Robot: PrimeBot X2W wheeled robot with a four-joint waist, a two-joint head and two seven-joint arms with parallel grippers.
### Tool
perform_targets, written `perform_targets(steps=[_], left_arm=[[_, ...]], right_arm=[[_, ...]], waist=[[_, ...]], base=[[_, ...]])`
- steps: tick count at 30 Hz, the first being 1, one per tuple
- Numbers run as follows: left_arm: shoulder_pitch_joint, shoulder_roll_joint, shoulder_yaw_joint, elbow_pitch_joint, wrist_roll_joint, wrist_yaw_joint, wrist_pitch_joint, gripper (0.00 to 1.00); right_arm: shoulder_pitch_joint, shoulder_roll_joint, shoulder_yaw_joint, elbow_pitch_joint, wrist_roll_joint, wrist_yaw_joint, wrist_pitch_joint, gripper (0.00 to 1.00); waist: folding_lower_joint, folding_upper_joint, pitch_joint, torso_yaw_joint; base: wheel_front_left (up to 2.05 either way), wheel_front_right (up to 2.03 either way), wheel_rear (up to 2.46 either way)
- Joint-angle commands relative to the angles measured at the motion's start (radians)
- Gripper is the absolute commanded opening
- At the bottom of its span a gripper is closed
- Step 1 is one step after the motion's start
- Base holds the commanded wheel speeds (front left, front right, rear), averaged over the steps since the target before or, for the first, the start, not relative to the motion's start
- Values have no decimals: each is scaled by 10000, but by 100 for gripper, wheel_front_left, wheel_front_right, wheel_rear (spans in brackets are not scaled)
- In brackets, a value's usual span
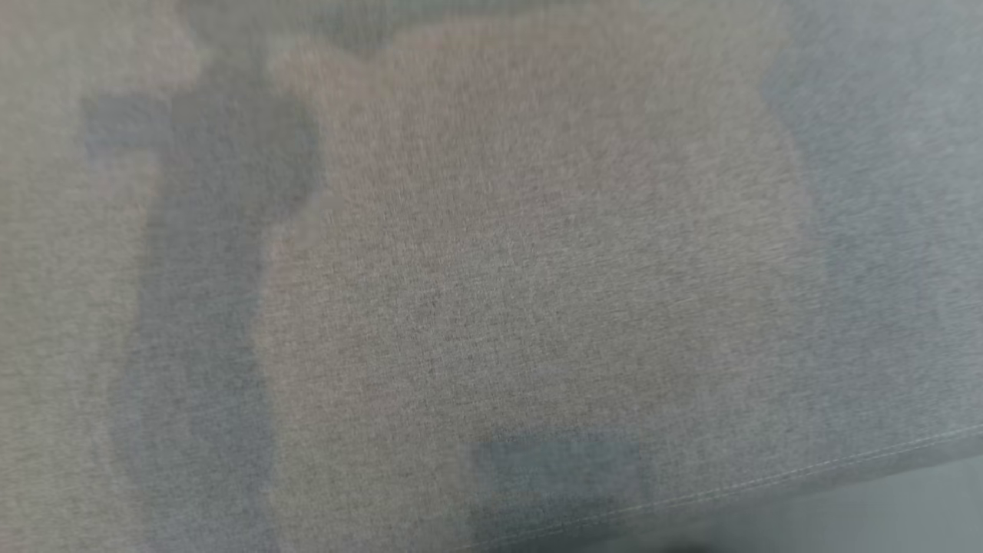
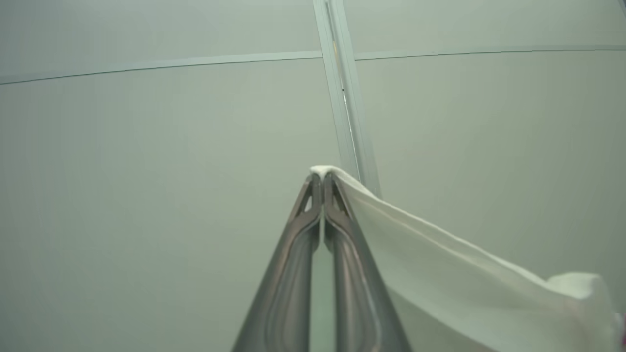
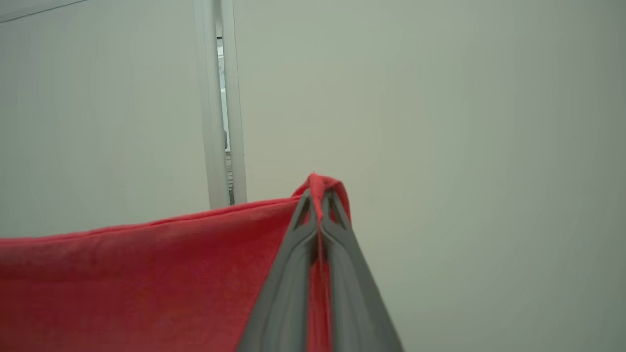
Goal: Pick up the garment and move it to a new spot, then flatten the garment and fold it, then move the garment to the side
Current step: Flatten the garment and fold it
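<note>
Grey table top close across the head view, garment [image 3: 146,274] stretched out from the clamped right gripper [image 3: 320,191] and left gripper [image 2: 323,180], open air past both tips, pale wall [image 2: 146,171] beyond.

No text, label, brand mark, number or sign can be read. The garment [image 3: 122,283] presents plain cloth with no legible print or tag on the areas in view. In the head view, the dim grey blocks [image 1: 557,468] on the table top are shadows and carry no writing. The wall panels [image 2: 146,195] are unmarked.
</note>
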Motion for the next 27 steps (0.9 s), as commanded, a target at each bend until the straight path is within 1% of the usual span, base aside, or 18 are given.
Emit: perform_targets(steps=[1, 3, 5, 6, 9, 12, 16, 19, 20, 23, 27], left_arm=[[-243, 22, -21, 208, 120, 41, -441, 0], [-783, -58, 85, 507, 115, 20, -1111, 0], [-954, -199, 230, 548, -42, -173, -1341, 0], [-955, -238, 340, 363, -44, -193, -1385, 0], [-139, -271, 829, -678, -133, -434, -1391, 0], [1103, -442, 1192, -1453, -275, -751, -1390, 0], [3074, -612, 1509, -2380, -638, -1019, -1400, 0], [4777, -593, 1367, -3243, -1033, -1080, -1400, 0], [5396, -525, 1245, -3622, -1243, -1085, -1403, 0], [7549, -92, 1024, -4640, -1957, -1087, -1402, 0], [10451, 273, 1064, -5833, -2715, -1084, -1404, 0]], right_arm=[[-242, 103, 27, 33, -145, 0, -184, 0], [-582, 63, 67, -32, -619, 0, -351, 0], [-822, -65, -280, -556, -1126, -1, -380, 0], [-754, -84, -453, -849, -1338, -1, -384, 0], [28, 62, -901, -1514, -1858, 0, -380, 0], [877, 93, -1299, -2026, -2267, -1, -385, 0], [2360, 78, -1520, -2540, -2476, -1, -387, 0], [3550, -14, -1907, -3026, -2377, -1, -386, 0], [4021, -52, -2008, -3203, -2351, -1, -388, 0], [5445, -37, -2326, -3684, -2050, -1, -387, 0], [7397, -217, -2601, -4183, -1649, -1, -389, 0]], waist=[[-2, 0, 2673, 143], [-2, 0, 3217, 206], [-2, 0, 3729, 373], [-2, 0, 3983, 485], [-2, 0, 4456, 725], [-2, 0, 4456, 926], [-2, 0, 3972, 1107], [-2, 0, 3344, 1147], [-2, 0, 3083, 1148], [-2, 0, 2207, 1105], [-2, 0, 1012, 1061]], base=[[0, 0, 0], [0, 0, 0], [0, 0, 0], [0, 0, 0], [0, 0, 0], [0, 0, 0], [0, 0, 0], [0, 0, 0], [0, 0, 0], [0, 0, 0], [0, 0, 0]])
